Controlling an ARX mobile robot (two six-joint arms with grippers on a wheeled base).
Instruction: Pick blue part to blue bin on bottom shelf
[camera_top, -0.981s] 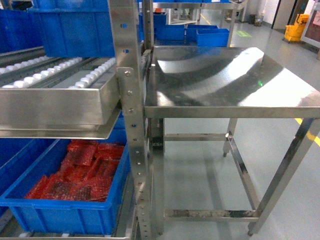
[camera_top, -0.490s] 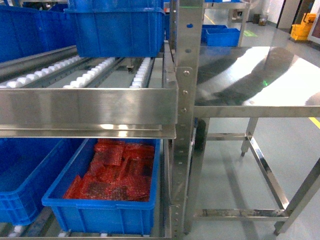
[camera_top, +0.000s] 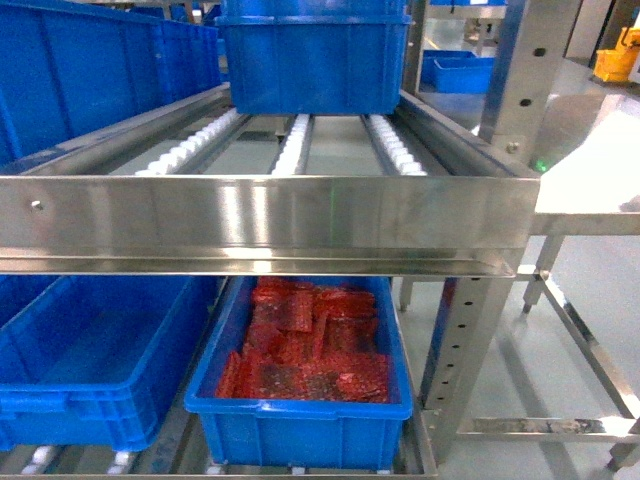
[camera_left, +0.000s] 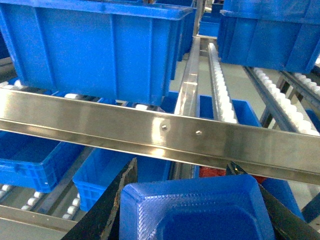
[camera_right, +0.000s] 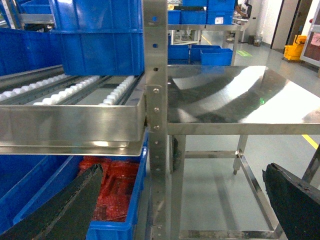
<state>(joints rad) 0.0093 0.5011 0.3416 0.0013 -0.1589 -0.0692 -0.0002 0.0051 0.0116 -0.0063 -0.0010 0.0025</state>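
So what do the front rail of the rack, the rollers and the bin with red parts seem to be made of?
Front rail: likely stainless steel, brushed and shiny, since it mirrors the light. Rollers: white, matte, probably plastic. Bin with red parts: blue moulded plastic by its look, smooth, with a rolled rim.

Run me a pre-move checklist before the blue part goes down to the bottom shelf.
1. Part held: ok. The blue part sits between the left claw fingers.
2. Grip security: cannot tell. The contact points are at the frame edge.
3. Right claw free: ok. It is open and holds nothing.
4. Target bin: ok. An empty blue bin shows on the bottom shelf, left of the bin of red parts.
5. Path: not ok. The upper shelf's steel rail lies across the view ahead of the part.
6. Wrong-bin risk: ok if the claw stays left of the bin of red parts.
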